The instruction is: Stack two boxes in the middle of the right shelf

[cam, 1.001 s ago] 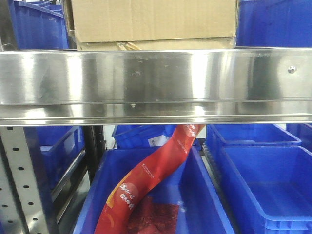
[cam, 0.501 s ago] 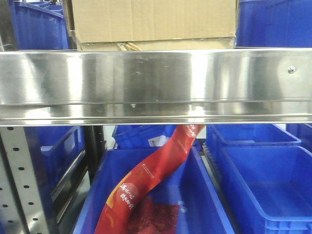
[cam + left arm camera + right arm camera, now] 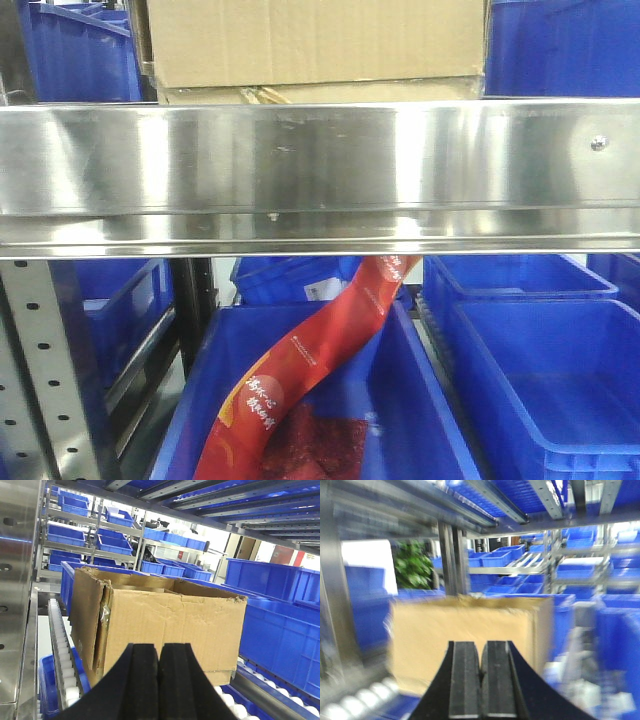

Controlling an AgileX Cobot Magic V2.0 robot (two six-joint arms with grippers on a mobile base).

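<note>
A tan box (image 3: 315, 45) sat on the steel shelf (image 3: 320, 165) behind its wide front lip, with blue bins (image 3: 540, 380) below and a red banner (image 3: 300, 385) trailing into one. The left gripper (image 3: 159, 680) had its jaws pressed together just short of the box (image 3: 160, 622). The right gripper (image 3: 481, 682), jaws likewise pressed together, faced a blurred box (image 3: 465, 635).

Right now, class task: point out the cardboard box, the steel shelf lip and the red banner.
Cardboard box (image 3: 315, 42), front view, on its tan front face.
Steel shelf lip (image 3: 320, 160), front view, on the shiny middle of the front band.
Red banner (image 3: 300, 365), front view, on its curved middle above the blue bin.
</note>
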